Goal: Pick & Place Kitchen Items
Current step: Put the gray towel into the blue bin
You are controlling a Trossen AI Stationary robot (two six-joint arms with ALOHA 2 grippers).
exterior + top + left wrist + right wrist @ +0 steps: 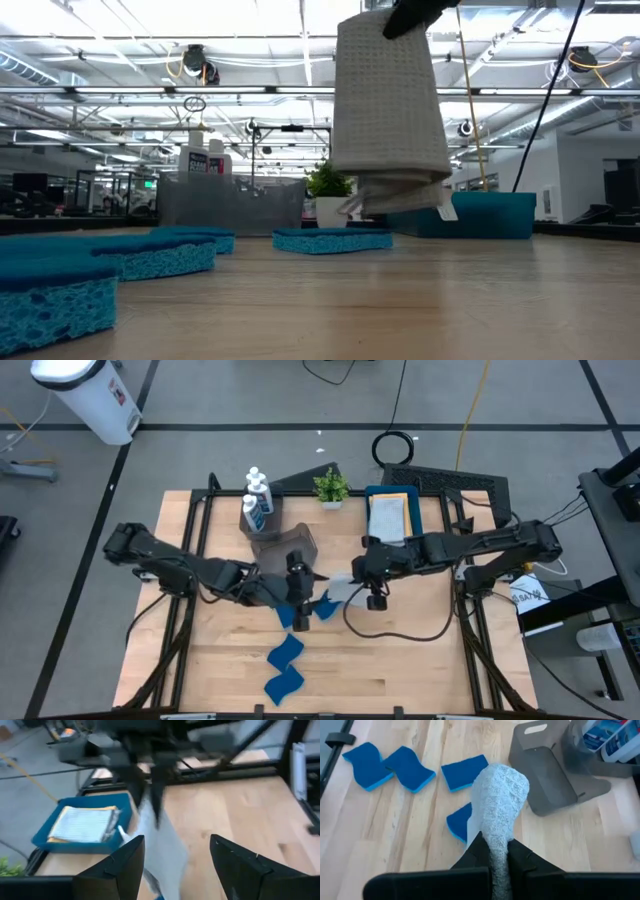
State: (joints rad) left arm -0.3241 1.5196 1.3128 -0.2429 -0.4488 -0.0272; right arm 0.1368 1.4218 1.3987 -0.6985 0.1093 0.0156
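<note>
Just right of the high view's centre, the right gripper (352, 578) is clamped on a grey cloth (388, 110), which hangs folded and clear of the wooden table (420, 650) in the upper middle of the low view, above the blue sponges (465, 771). Meanwhile the left gripper (300, 600) sits just left of centre with its fingers (117, 870) spread apart and nothing between them, while the blue tray (372, 495) at upper centre-right holds folded cloths and the white bottles (257, 495) stand at upper centre-left by the potted plant (331, 487)
</note>
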